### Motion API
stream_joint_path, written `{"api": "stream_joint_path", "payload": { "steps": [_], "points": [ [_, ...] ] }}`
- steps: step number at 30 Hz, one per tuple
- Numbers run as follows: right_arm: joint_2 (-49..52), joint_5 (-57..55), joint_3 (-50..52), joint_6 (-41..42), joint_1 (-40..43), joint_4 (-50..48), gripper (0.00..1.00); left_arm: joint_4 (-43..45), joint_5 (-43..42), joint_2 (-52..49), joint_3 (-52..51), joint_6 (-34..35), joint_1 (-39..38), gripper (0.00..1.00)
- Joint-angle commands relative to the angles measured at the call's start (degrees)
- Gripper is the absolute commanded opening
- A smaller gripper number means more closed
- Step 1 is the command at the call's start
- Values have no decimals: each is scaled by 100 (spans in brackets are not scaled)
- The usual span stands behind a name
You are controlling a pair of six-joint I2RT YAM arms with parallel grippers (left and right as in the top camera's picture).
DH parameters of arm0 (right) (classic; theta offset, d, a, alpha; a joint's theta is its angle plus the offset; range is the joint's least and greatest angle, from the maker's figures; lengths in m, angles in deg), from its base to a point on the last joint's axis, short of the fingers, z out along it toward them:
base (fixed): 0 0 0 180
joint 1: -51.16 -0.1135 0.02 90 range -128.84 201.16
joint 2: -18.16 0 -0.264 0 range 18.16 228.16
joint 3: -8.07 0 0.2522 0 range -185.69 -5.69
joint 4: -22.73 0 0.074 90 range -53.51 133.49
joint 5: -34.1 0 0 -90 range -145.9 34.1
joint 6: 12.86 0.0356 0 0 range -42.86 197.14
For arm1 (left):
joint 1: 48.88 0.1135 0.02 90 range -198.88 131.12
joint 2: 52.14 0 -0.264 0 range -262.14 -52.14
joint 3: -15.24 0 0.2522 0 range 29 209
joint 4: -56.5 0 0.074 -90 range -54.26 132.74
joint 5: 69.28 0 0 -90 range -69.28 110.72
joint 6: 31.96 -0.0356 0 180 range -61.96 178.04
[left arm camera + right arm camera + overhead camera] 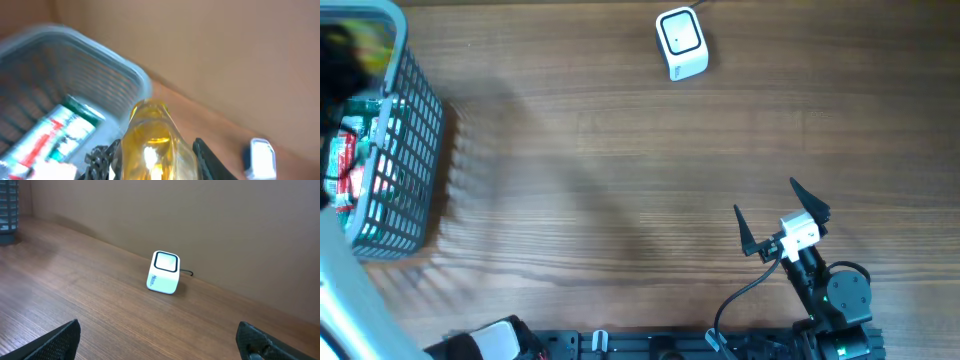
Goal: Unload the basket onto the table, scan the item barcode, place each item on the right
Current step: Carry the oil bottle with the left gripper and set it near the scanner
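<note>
Two fingers of the left gripper (156,159) clamp a yellow bottle (152,132) over the rim of the grey basket (95,75), where a red-and-green packet (57,132) lies. The white scanner (681,43) sits well apart across the table (600,170). The right gripper (765,196) gapes wide.

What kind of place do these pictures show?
Likely a mock shop checkout: a white barcode scanner on a wooden table, a grey basket of packaged goods, a yellow bottle in the left gripper.
</note>
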Motion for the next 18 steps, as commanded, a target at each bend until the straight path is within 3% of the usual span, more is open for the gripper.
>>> {"api": "stream_joint_path", "payload": {
  "steps": [1, 5, 9, 15, 18],
  "points": [
    [-24, 94, 7, 24, 24, -33, 100, -503, 35, -4, 31, 330, -1346, 25],
    [-24, 94, 7, 24, 24, -33, 100, -1095, 643, -470, -94, 688, -3091, 22],
    [-24, 94, 7, 24, 24, -35, 100, -1008, 931, -1091, -459, 1163, -4323, 21],
    [-24, 94, 7, 26, 24, -35, 100, 363, 1582, -2745, -1410, 2430, -6116, 22],
    [-26, 94, 7, 26, 24, -33, 100, 1255, 1637, -3191, -1856, 2573, -6472, 22]
  ]
}}
